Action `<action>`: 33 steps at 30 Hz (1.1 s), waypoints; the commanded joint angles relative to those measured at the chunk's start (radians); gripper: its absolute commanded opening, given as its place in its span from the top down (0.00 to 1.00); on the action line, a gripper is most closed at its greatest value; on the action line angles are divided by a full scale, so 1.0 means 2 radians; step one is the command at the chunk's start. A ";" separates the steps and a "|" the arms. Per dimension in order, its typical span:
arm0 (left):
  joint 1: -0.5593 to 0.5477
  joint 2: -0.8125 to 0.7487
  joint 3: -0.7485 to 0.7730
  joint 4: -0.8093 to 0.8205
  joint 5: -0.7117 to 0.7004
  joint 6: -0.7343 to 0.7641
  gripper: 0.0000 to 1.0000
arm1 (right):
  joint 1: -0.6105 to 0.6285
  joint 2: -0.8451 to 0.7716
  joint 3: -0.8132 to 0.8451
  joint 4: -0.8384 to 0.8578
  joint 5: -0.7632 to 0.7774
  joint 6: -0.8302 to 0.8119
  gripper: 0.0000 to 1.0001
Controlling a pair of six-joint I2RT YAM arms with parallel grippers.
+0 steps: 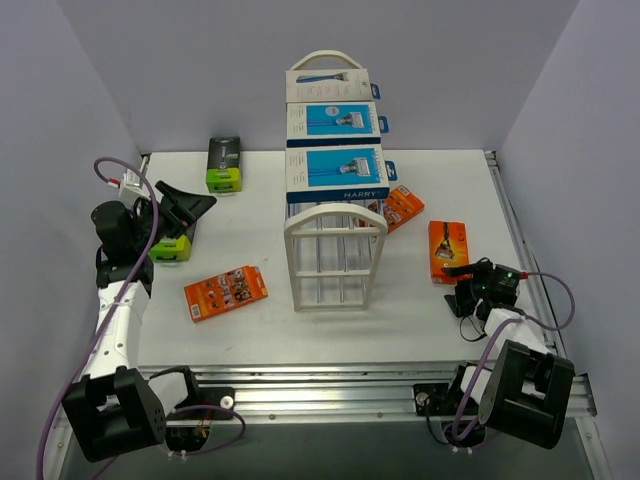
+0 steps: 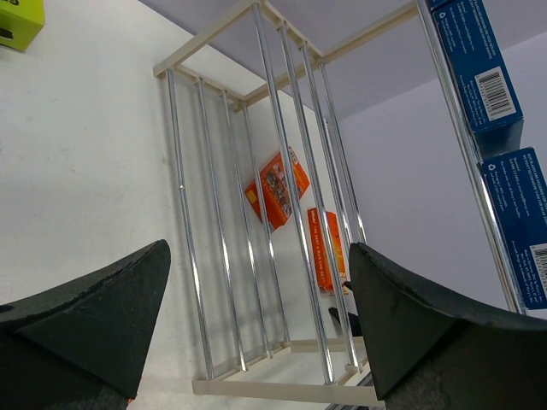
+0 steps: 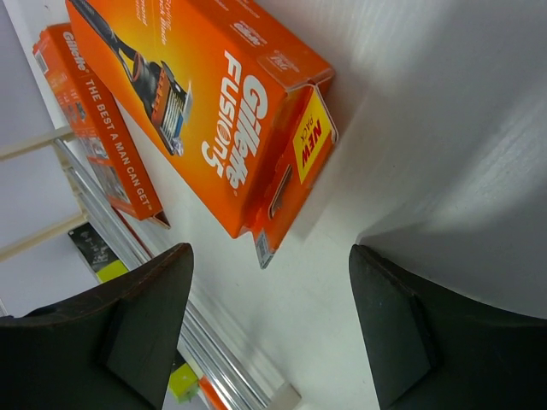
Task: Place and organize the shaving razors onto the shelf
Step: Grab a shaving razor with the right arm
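I count three blue boxes [image 1: 335, 168] on the shelf [image 1: 335, 262], five boxes [image 1: 225, 292] left on the bench [image 1: 250, 230]; left end effector [image 2: 258, 252] and right end effector [image 3: 269, 256] open, empty.

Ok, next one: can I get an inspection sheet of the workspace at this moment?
Surface: white table, bare parts look clean.
Job's things: cream shelf mid-table with three blue-and-white boxes on its top; three orange boxes and two black-and-lime boxes lie on the table.
Clutter: nothing seen.
Grippers: left gripper open, empty, facing the shelf; right gripper open, empty, just short of an orange box.
Cables: purple cable looped along each arm.
Surroundings: plain pale walls on three sides; metal rail at the near edge.
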 commanded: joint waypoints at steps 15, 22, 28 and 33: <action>0.005 0.005 0.005 0.016 0.006 0.004 0.06 | 0.003 0.057 -0.015 0.082 0.054 0.035 0.52; 0.008 0.008 0.004 0.017 0.008 0.002 0.06 | 0.005 0.074 -0.009 0.101 0.061 0.040 0.63; 0.008 0.011 0.004 0.017 0.011 0.000 0.06 | 0.010 0.073 -0.012 0.108 0.071 0.044 0.66; 0.009 0.015 0.005 0.017 0.014 0.000 0.06 | 0.010 0.087 -0.019 0.122 0.067 0.047 0.72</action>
